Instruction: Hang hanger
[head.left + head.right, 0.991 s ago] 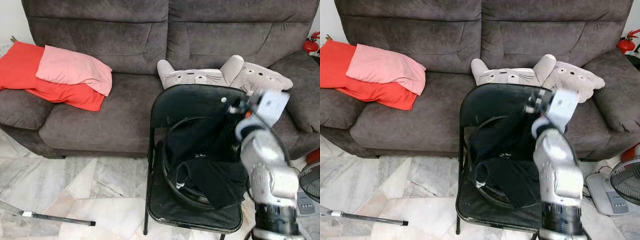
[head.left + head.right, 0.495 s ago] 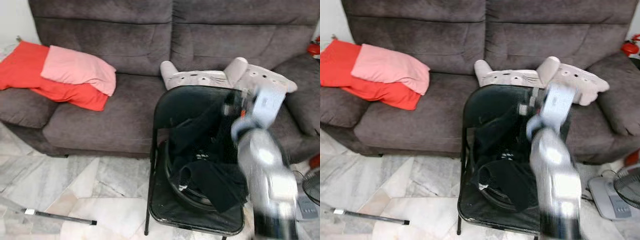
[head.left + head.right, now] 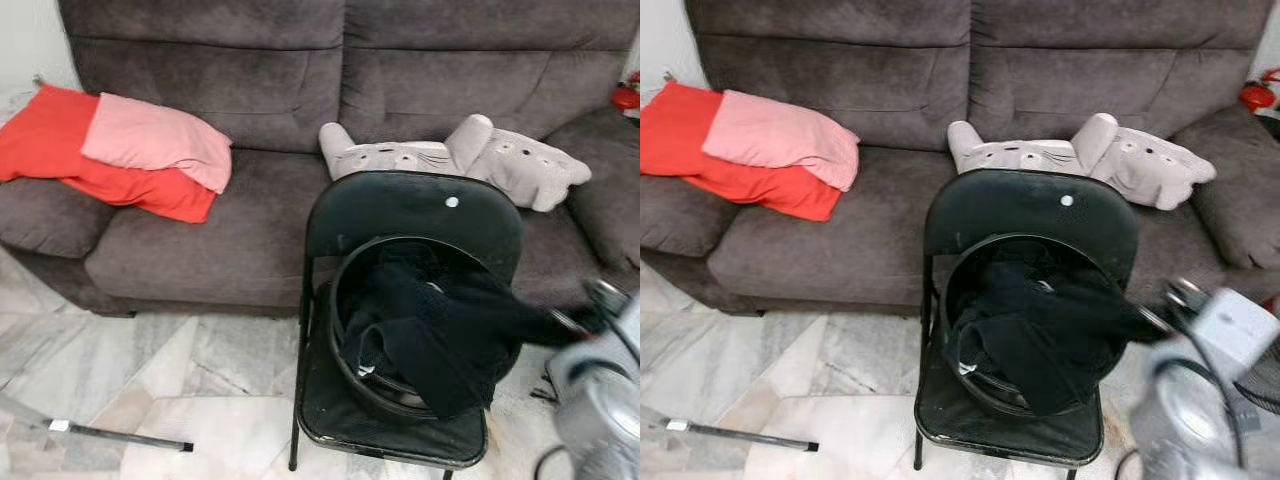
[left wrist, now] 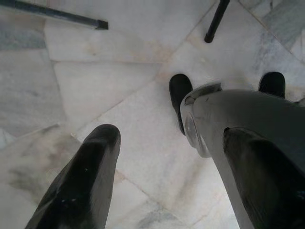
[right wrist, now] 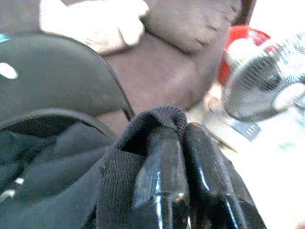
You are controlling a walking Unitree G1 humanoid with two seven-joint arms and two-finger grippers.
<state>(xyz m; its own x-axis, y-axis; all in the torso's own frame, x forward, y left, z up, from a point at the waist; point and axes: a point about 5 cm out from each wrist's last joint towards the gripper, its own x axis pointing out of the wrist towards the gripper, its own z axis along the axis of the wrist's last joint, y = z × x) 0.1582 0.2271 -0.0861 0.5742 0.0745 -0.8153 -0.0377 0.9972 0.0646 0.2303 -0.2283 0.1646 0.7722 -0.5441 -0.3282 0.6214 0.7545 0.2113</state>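
Observation:
A black folding chair (image 3: 400, 205) stands in front of the sofa. On its seat is a round black basket (image 3: 338, 290) holding a crumpled black garment (image 3: 440, 330). My right gripper (image 3: 585, 315), blurred, is low at the chair's right side. In the right wrist view the right gripper (image 5: 183, 131) is shut on a fold of the black knit fabric (image 5: 114, 167), which stretches from the basket toward it. My left gripper (image 4: 171, 138) hangs open above the marble floor beside my own leg.
A grey sofa (image 3: 250, 220) fills the back, with red and pink cushions (image 3: 150, 140) at left and a grey plush toy (image 3: 470, 150) behind the chair. A thin rod (image 3: 120, 435) lies on the floor at left. A white fan (image 5: 257, 90) stands right of the chair.
My right arm has moved from in front of the chair back to the right, pulling part of the black garment out to the right. The camera shifted slightly.

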